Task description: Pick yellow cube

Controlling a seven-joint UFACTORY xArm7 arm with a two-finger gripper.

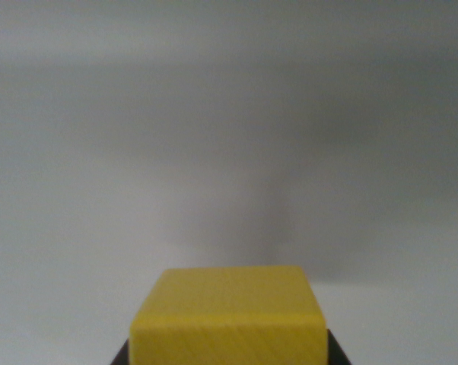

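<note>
**Yellow cube at the bottom edge of my wrist view**

Nearest to me is the cube [227, 319], sitting at the bottom centre of the wrist view and cut off by the lower edge. I see two of its faces: the top face, a lighter yellow and narrowing away from me, and the front face below it, a deeper yellow with faint slanting grain marks. Its edges look straight and it sits square to the camera, not tilted to either side.

Just beside the cube's lower corners, one on the wrist view's left and one on the wrist view's right, two small dark wedges peek out. These are the only parts of my hand [227, 357] that show, and they lie close against the cube's sides. Little of them is in sight, but the hand is clamped on the cube, not merely flanking it.

Beyond the cube is a plain pale grey surface that fills the rest of the view. It is blurred. Straight behind the cube's far edge a soft, darker smudge of shadow rises upward, and further back a broad dim band runs across the view from side to side. Whether the cube rests on this surface or hangs above it I cannot tell.
</note>
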